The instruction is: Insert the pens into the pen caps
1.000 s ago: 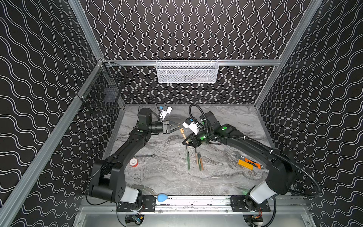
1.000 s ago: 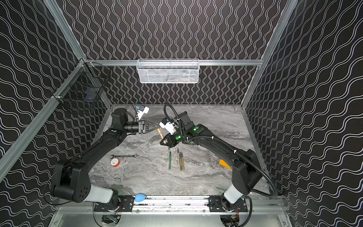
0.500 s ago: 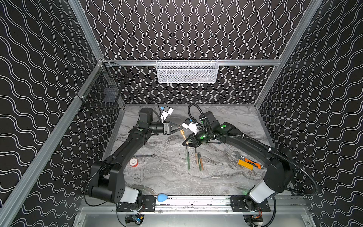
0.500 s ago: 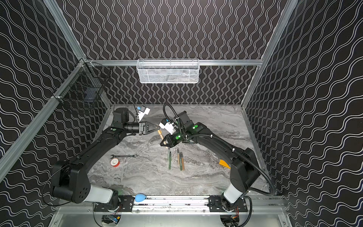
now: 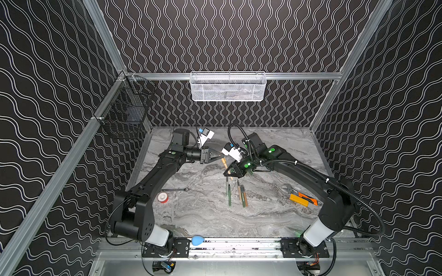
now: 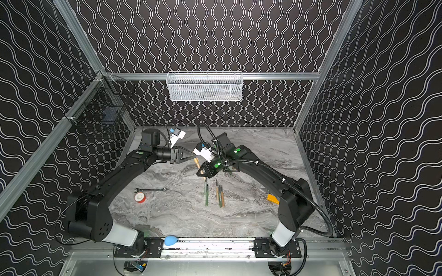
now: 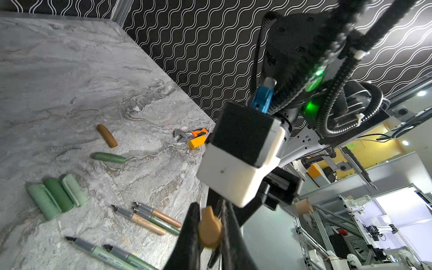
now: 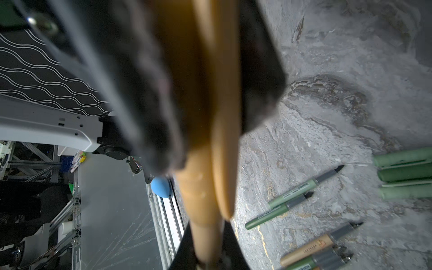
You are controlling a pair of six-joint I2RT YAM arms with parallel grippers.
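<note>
A tan pen (image 5: 229,172) hangs above the table's middle with a tan pen cap (image 5: 224,162) on its far end. My right gripper (image 5: 226,174) is shut on the pen's body, which in the right wrist view (image 8: 207,243) runs out between the fingers. My left gripper (image 5: 221,157) is shut on the cap, seen end-on (image 7: 210,230) in the left wrist view. Several loose green and tan pens (image 5: 240,194) lie side by side on the table. Three green caps (image 7: 58,195), a dark green cap (image 7: 108,157) and a tan cap (image 7: 107,135) lie beyond them.
A silver wrench (image 5: 175,189) and a red and white tape roll (image 5: 162,197) lie at the left. A yellow-orange utility knife (image 5: 299,200) and an adjustable wrench (image 5: 290,189) lie at the right. A white basket (image 5: 227,86) hangs on the back rail, a black one (image 5: 126,112) on the left.
Almost nothing: both grippers stay on the tan pen and its cap, and the right arm has shifted only slightly.
</note>
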